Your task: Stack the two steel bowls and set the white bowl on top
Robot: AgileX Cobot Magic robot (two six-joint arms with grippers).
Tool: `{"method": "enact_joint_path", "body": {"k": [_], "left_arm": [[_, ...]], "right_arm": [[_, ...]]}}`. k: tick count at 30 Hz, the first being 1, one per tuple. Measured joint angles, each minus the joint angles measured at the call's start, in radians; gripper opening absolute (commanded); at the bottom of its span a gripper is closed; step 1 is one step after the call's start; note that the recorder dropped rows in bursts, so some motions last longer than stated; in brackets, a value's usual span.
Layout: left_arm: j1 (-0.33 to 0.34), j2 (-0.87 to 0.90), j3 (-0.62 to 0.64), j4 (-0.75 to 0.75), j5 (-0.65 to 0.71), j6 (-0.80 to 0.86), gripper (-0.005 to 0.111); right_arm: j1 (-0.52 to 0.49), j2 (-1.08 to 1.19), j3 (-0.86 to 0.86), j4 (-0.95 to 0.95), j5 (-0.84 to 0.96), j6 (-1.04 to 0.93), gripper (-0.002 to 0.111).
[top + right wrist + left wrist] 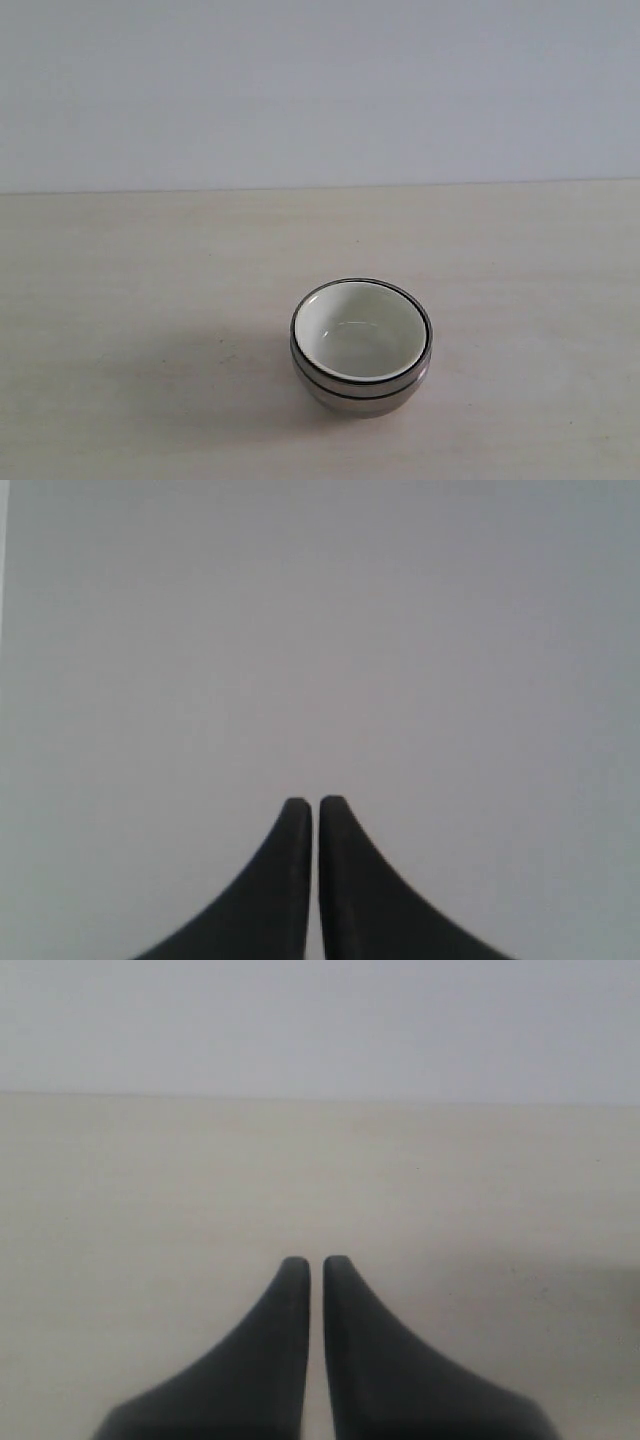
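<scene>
One white bowl point(362, 338) nests inside two stacked steel bowls point(345, 398)

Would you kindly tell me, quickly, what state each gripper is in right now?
Left gripper: closed, holding nothing.
Right gripper: closed, holding nothing.

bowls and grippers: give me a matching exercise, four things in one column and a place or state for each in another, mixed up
1 white bowl
2 steel bowls
3 left gripper
4 right gripper

A shut, only grey backdrop ahead
B nested together on the table
C shut, table ahead
D sitting in the top of the stack

Pairs: 1-D, 2-B, 3-C, 4-A
</scene>
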Motion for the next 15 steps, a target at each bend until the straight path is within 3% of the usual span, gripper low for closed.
{"method": "enact_joint_path", "body": {"k": [15], "left_arm": [[0.000, 0.000, 0.000, 0.000, 0.000, 0.000, 0.004]], "right_arm": [[-0.043, -0.103, 0.176, 0.018, -0.148, 0.014, 0.000]]}}
